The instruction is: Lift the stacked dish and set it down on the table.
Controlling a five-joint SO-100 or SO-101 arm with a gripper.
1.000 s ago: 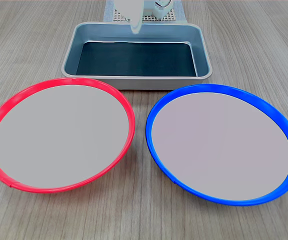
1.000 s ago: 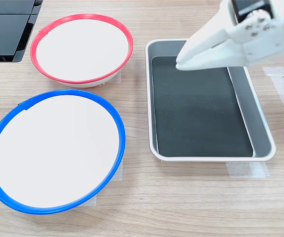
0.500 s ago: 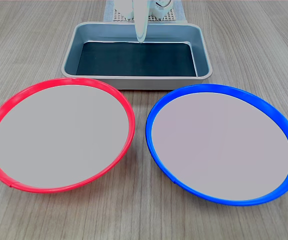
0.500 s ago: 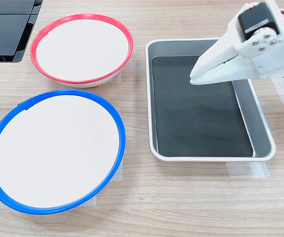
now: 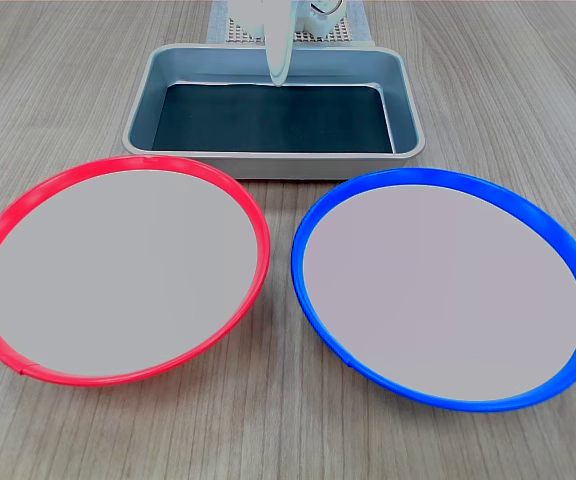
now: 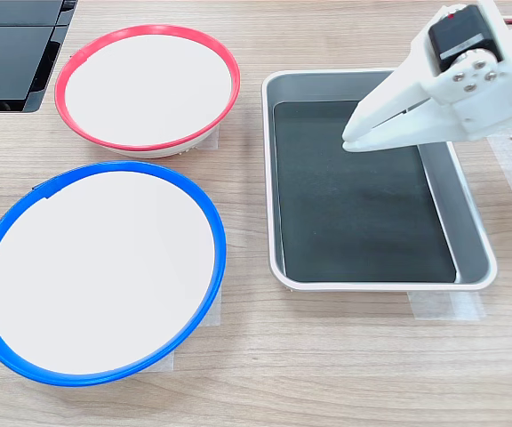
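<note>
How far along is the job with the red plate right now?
Done, by the look of it: the red plate sits on the table beside the blue plate, and nothing is stacked on anything. In hand: nothing. The gripper hangs over the grey tray with its jaws together, holding nothing and well clear of both plates. Left: probably only parking the arm.
</note>
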